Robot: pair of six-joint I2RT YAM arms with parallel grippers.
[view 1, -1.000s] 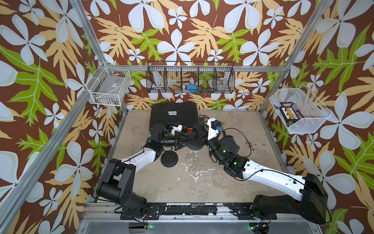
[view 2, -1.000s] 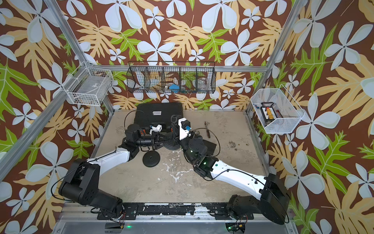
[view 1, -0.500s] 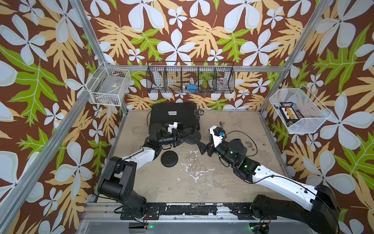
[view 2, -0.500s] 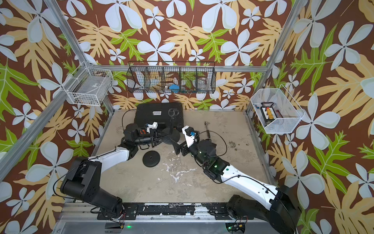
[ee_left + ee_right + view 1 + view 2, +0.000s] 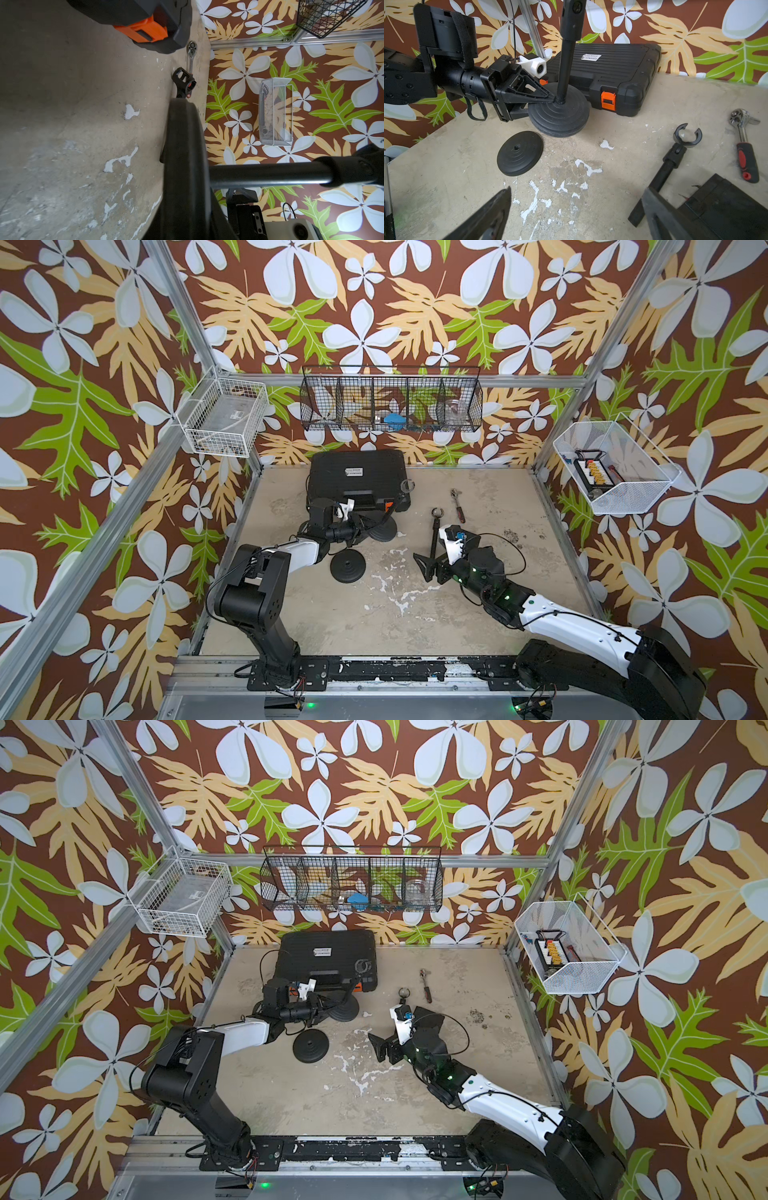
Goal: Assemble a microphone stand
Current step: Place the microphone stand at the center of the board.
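In both top views your left pincer [image 5: 360, 527] is clenched on the stand [image 5: 382, 531], low on its shaft just above the round foot. The stand is held tilted above the surface at about 11 o'clock, right in front of the case [image 5: 357, 479]. A loose disc [image 5: 348, 567] lies flat at 7 o'clock from the foot, apart from it. At 3 o'clock from the stand a pole [image 5: 435, 533] lies on the surface with its clip end toward 12 o'clock. A ratchet [image 5: 458, 506] lies at 1 o'clock from that clip. Your right pincer [image 5: 384, 1048] is released, spread wide at the pole's 6 o'clock end.

In the left wrist view, the foot [image 5: 185, 162] shows edge-on with the shaft [image 5: 270, 173] running off it. Beyond it are the clip [image 5: 184, 83], the ratchet [image 5: 191, 52] and a corner of the case [image 5: 145, 25]. You cannot make out the pincer's tips here.

In the right wrist view, the left pincer [image 5: 553, 99] closes on the shaft [image 5: 566, 62] where it meets the foot [image 5: 560, 118]. The disc [image 5: 520, 156] is just beside the foot, not touching it. The right pincer [image 5: 577, 190] has its fingers [image 5: 492, 212] spread. The pole [image 5: 664, 172] passes behind one of them, and the ratchet [image 5: 746, 153] lies near it.
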